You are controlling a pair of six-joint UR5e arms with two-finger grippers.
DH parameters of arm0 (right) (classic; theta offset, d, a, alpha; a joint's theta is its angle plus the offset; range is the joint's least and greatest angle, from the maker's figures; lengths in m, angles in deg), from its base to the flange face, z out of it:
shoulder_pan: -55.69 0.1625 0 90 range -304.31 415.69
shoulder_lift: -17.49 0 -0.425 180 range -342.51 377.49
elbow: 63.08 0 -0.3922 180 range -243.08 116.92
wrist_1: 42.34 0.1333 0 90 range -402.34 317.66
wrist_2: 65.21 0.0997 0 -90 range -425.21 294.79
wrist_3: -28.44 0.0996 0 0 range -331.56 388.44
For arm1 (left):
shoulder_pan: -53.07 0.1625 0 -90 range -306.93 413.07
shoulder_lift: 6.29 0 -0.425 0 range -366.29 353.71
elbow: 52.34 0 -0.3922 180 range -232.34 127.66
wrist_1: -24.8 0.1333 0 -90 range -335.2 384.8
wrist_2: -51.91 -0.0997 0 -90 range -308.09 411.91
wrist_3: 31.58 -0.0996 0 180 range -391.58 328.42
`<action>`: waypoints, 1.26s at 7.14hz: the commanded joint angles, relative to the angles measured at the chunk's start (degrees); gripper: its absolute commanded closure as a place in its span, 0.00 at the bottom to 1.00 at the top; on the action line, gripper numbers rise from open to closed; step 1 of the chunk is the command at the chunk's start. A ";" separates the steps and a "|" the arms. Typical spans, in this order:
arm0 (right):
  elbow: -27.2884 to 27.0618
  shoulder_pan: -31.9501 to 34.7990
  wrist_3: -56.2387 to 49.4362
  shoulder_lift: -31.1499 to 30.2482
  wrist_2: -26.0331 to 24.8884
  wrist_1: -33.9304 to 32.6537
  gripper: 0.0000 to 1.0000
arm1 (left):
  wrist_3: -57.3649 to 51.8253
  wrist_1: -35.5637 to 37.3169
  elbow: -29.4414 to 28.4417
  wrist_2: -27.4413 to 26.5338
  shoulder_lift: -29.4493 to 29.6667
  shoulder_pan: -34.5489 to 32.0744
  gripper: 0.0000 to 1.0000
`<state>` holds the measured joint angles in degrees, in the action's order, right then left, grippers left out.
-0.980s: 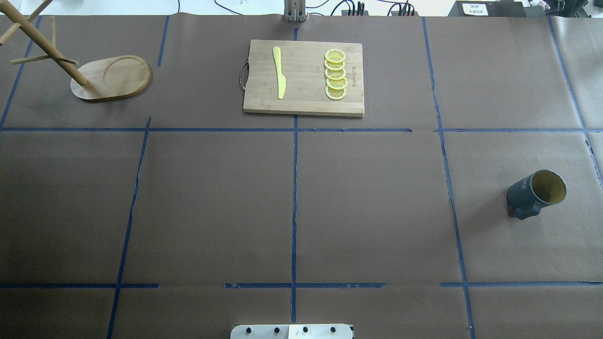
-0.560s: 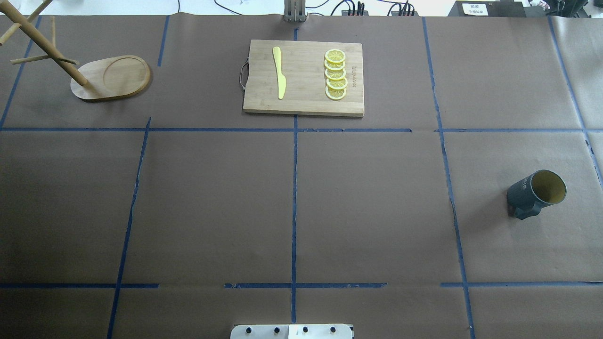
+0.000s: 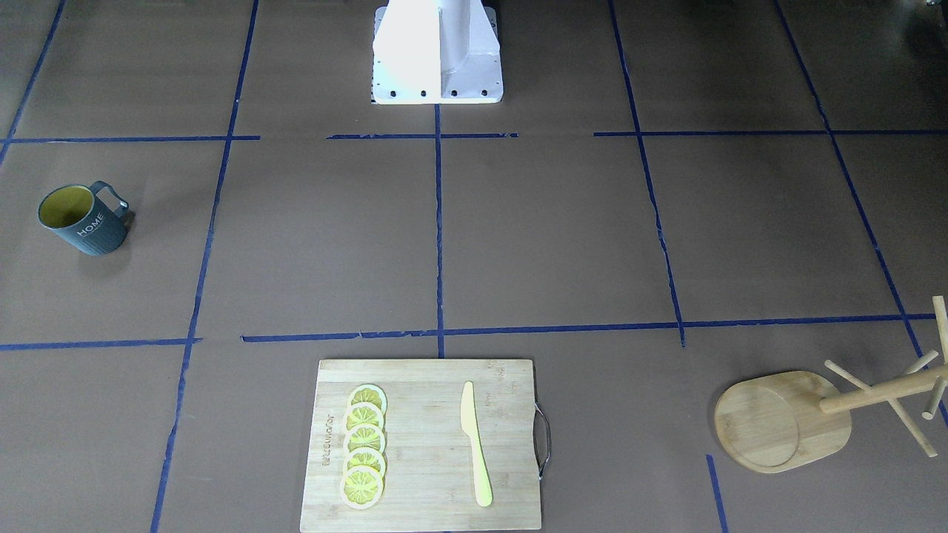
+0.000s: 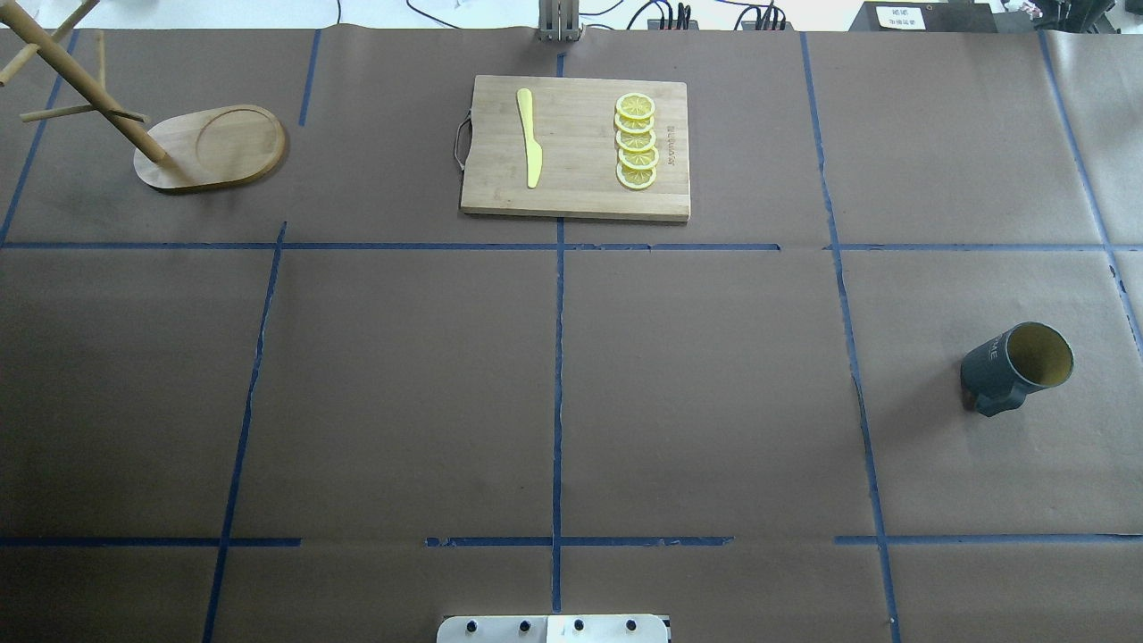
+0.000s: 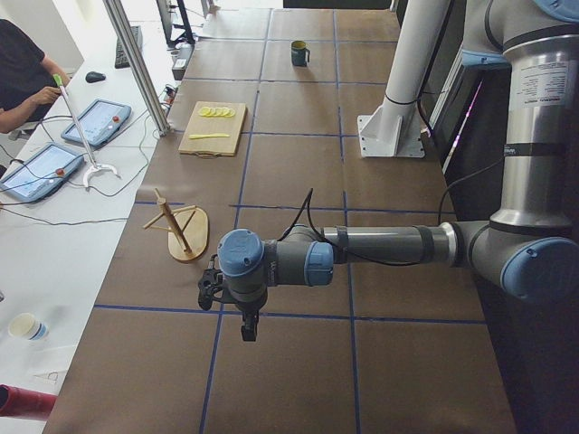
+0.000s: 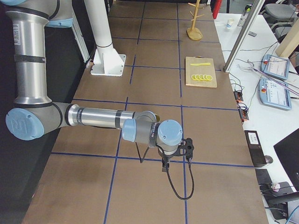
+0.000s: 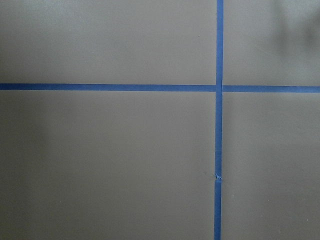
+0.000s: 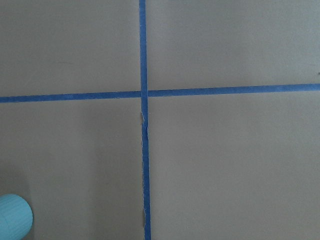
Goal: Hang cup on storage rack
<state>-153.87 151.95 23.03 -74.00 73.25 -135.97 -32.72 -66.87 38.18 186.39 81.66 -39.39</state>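
Observation:
The cup (image 4: pixel 1018 366), dark blue-grey with a yellow-green inside and white "HOME" lettering, stands upright at the table's right side; it also shows in the front view (image 3: pixel 81 220). The storage rack (image 4: pixel 210 147), a bamboo mug tree with a rounded base and bare pegs, stands at the far left (image 3: pixel 778 422). My left gripper (image 5: pixel 210 287) shows only in the left side view, well above the table, nearer that camera than the rack; I cannot tell whether it is open. My right gripper (image 6: pixel 187 149) shows only in the right side view; I cannot tell its state. Both wrist views show brown paper and blue tape, the right one also a light-blue rounded shape in its lower-left corner.
A bamboo cutting board (image 4: pixel 576 147) lies at the far middle with a yellow knife (image 4: pixel 530 138) and several lemon slices (image 4: pixel 636 141) on it. Blue tape lines divide the brown paper. The robot's white base (image 3: pixel 437 52) stands at the near edge.

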 commanded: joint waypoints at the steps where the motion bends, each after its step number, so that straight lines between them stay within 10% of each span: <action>1: -0.26 -0.01 -0.03 1.12 -0.47 0.03 0.00 | 0.00 0.00 0.18 0.00 0.12 0.00 0.00; 6: -3.31 -3.95 10.18 3.42 3.73 2.55 0.00 | 0.00 -0.09 0.71 0.00 0.03 0.00 0.00; 9: -8.69 -15.78 39.43 -3.92 -0.96 25.76 0.00 | 0.00 -0.18 0.89 0.09 0.03 0.00 0.00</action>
<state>-160.59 141.61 51.18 -73.80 75.47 -121.30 -32.72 -67.03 39.02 186.44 81.67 -39.39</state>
